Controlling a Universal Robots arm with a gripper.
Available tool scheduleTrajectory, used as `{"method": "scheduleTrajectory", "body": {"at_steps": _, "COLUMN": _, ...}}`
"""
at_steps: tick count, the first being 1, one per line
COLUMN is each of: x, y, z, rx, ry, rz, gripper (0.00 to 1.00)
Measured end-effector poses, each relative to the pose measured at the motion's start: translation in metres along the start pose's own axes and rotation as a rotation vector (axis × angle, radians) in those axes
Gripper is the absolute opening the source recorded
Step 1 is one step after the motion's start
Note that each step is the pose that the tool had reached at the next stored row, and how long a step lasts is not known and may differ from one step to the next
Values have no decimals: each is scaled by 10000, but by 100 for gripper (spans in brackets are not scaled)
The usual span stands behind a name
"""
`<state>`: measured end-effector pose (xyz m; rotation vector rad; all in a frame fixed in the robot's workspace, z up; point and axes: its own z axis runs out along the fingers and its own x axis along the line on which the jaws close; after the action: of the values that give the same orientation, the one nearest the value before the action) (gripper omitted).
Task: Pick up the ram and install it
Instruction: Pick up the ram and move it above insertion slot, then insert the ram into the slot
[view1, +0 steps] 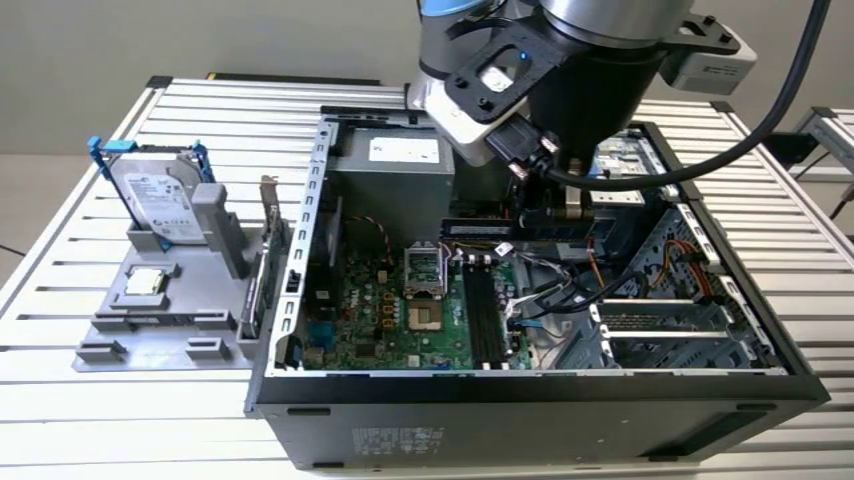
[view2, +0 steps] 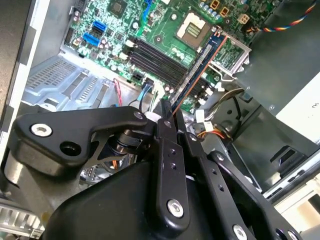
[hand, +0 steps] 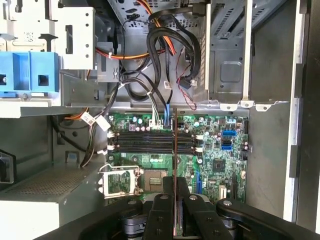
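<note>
The hand (view2: 168, 114) is clamped on one end of the ram (view2: 200, 65), which hangs inside the open computer case (view1: 287, 330), set crosswise above the motherboard's black memory slots (view2: 152, 57). Pick-up looks done. Installing would call for aligning the stick along a slot.

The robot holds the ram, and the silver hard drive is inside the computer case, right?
No. The gripper does hold the ram, but the exterior view shows the silver hard drive outside the computer case, standing on a grey holder.
</note>
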<state>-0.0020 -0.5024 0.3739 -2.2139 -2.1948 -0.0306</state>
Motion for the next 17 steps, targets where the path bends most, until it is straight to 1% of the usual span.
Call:
{"method": "scheduleTrajectory", "body": {"at_steps": 3, "x": 0, "y": 22, "z": 0, "rx": 0, "ry": 0, "rz": 1, "gripper": 0}}
{"method": "scheduleTrajectory", "body": {"at_steps": 11, "x": 1, "y": 108, "z": 1, "rx": 0, "ry": 1, "rz": 2, "gripper": 0}}
{"method": "scheduleTrajectory", "body": {"at_steps": 17, "x": 1, "y": 117, "z": 0, "rx": 0, "ry": -1, "rz": 10, "gripper": 0}}
